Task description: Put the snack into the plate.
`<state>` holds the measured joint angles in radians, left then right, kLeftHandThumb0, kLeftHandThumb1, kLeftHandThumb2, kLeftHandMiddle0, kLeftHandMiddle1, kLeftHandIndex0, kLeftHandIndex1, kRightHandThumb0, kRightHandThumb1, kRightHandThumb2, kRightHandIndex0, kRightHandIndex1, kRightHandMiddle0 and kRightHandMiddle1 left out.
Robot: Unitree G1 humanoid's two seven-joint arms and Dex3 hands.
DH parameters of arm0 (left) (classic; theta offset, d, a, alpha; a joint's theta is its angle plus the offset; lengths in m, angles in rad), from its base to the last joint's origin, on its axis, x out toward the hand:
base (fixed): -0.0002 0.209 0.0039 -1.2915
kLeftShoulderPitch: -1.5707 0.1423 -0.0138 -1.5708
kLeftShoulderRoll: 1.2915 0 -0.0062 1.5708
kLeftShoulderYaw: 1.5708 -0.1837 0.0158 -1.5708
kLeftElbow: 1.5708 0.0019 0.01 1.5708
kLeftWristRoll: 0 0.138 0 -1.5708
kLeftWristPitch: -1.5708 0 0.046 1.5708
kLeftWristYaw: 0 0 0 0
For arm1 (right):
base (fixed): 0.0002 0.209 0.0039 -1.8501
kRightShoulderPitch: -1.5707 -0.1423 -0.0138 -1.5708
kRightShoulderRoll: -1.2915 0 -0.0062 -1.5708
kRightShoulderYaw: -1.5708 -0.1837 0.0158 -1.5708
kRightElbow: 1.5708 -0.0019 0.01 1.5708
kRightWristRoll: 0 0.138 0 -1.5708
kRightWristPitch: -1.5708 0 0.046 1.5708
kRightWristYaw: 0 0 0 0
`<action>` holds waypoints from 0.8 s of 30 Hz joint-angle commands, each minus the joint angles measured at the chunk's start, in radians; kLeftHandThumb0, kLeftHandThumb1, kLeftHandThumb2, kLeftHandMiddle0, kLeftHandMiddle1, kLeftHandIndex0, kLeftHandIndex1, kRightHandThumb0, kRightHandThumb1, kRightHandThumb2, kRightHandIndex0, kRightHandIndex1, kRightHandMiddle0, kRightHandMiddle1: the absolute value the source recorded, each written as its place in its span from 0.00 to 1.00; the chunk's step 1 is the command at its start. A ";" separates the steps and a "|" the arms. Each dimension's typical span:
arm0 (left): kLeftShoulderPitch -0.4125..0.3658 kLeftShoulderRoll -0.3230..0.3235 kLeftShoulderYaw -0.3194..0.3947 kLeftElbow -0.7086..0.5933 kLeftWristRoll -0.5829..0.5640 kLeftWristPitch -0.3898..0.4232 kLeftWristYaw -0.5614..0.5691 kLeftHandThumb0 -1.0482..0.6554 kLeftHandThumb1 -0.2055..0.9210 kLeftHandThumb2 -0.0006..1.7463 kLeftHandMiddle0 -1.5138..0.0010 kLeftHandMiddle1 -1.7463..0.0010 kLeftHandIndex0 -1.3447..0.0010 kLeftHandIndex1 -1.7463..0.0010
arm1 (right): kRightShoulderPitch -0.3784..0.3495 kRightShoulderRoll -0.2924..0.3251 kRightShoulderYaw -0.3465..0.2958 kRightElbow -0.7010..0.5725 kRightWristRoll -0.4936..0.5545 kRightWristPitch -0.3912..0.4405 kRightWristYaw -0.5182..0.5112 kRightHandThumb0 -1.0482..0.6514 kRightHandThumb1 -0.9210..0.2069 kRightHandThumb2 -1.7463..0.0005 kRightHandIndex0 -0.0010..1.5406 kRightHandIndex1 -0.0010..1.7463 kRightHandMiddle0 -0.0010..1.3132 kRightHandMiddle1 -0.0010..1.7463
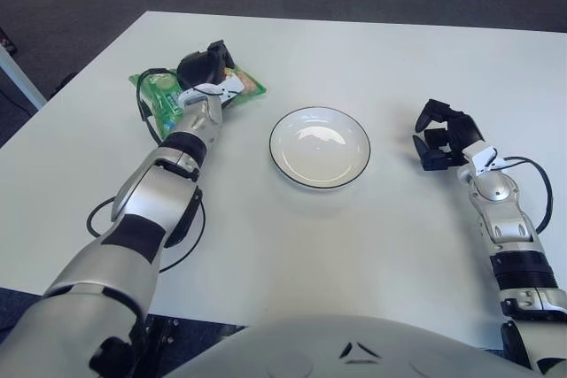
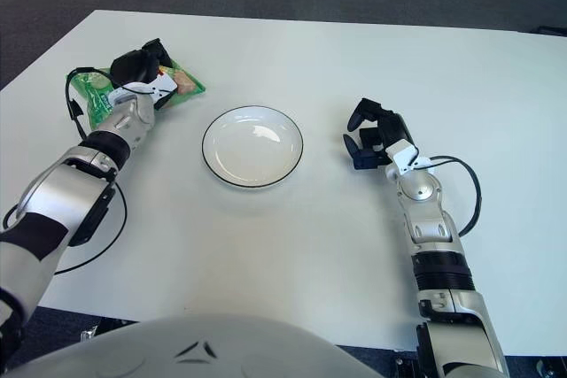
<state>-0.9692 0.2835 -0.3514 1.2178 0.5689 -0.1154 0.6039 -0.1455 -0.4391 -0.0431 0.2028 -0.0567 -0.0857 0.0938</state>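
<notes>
A green snack bag [image 1: 166,95] is at the left of the white table, lying under my left hand [image 1: 202,68], whose black fingers are shut on its upper part. The bag's right end [image 2: 186,84] sticks out past the hand toward the plate. A white plate with a dark rim [image 1: 319,147] sits in the table's middle, to the right of the bag, with nothing on it. My right hand [image 1: 441,136] shows to the right of the plate, fingers curled and holding nothing.
A black cable [image 1: 146,112] loops along my left forearm beside the bag. The table's far edge [image 1: 354,22] runs behind the bag and plate, with dark floor beyond.
</notes>
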 commanded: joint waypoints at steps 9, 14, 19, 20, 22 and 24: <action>0.006 0.061 -0.008 -0.158 0.032 -0.081 0.020 0.62 0.12 0.97 0.37 0.11 0.48 0.00 | 0.089 0.019 0.048 0.093 -0.026 0.093 0.054 0.33 0.55 0.24 0.84 1.00 0.48 1.00; 0.042 0.082 0.004 -0.262 0.043 -0.098 0.016 0.62 0.12 0.97 0.38 0.09 0.49 0.00 | 0.086 0.019 0.047 0.101 -0.025 0.084 0.056 0.33 0.54 0.24 0.84 1.00 0.48 1.00; 0.081 0.100 0.020 -0.389 0.044 -0.123 0.011 0.62 0.12 0.98 0.39 0.06 0.49 0.00 | 0.084 0.017 0.047 0.107 -0.025 0.083 0.058 0.33 0.54 0.24 0.83 1.00 0.47 1.00; 0.087 0.104 0.021 -0.408 0.046 -0.128 0.011 0.62 0.12 0.98 0.39 0.06 0.49 0.00 | 0.084 0.017 0.047 0.108 -0.025 0.084 0.060 0.33 0.54 0.24 0.83 1.00 0.47 1.00; 0.094 0.111 0.022 -0.435 0.055 -0.135 0.015 0.62 0.12 0.99 0.39 0.05 0.49 0.00 | 0.084 0.017 0.047 0.109 -0.026 0.084 0.060 0.33 0.54 0.24 0.82 1.00 0.47 1.00; 0.098 0.117 0.021 -0.456 0.068 -0.141 0.023 0.62 0.12 0.99 0.40 0.04 0.49 0.00 | 0.081 0.017 0.049 0.111 -0.031 0.079 0.056 0.33 0.54 0.24 0.82 1.00 0.47 1.00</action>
<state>-0.8884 0.3748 -0.3376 0.8011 0.6132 -0.2434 0.6176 -0.1510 -0.4425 -0.0418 0.2092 -0.0567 -0.0860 0.1033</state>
